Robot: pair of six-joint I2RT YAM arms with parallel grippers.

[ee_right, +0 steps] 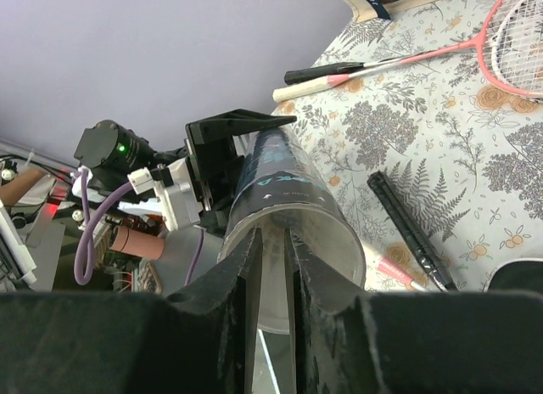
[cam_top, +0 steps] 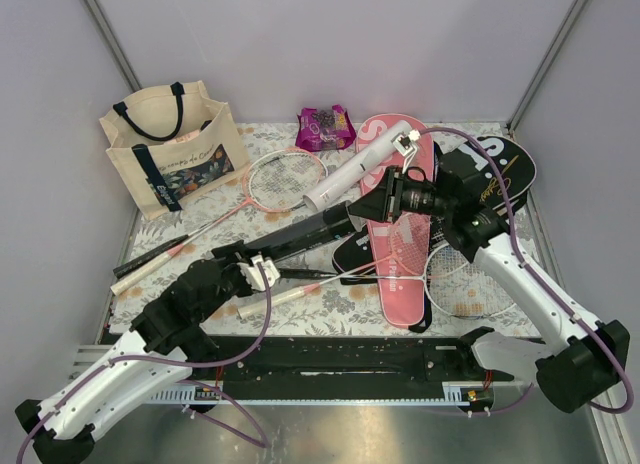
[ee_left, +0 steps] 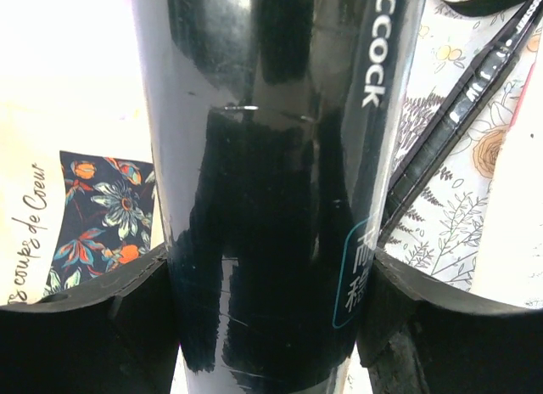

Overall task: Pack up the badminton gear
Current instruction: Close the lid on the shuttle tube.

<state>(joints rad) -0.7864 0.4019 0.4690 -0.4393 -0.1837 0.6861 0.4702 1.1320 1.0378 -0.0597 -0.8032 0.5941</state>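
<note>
My left gripper (cam_top: 252, 270) is shut on a long black tube (cam_top: 300, 236) and holds it off the table, slanting up to the right. In the left wrist view the tube (ee_left: 271, 182) fills the space between my fingers (ee_left: 85, 326). My right gripper (cam_top: 372, 206) is at the tube's open end. In the right wrist view its fingers (ee_right: 246, 267) reach into the tube's mouth (ee_right: 339, 241), nearly together with a thin slit, and nothing shows between them. A white tube (cam_top: 358, 170), a pink racket (cam_top: 285, 179), a pink cover (cam_top: 402, 234) and a black cover (cam_top: 500, 169) lie on the table.
A cream tote (cam_top: 170, 149) stands at the back left. A purple snack packet (cam_top: 325, 127) lies at the back. A second racket head (cam_top: 465, 284) lies under my right arm. A black racket handle (ee_right: 407, 216) lies on the floral cloth (cam_top: 330, 304).
</note>
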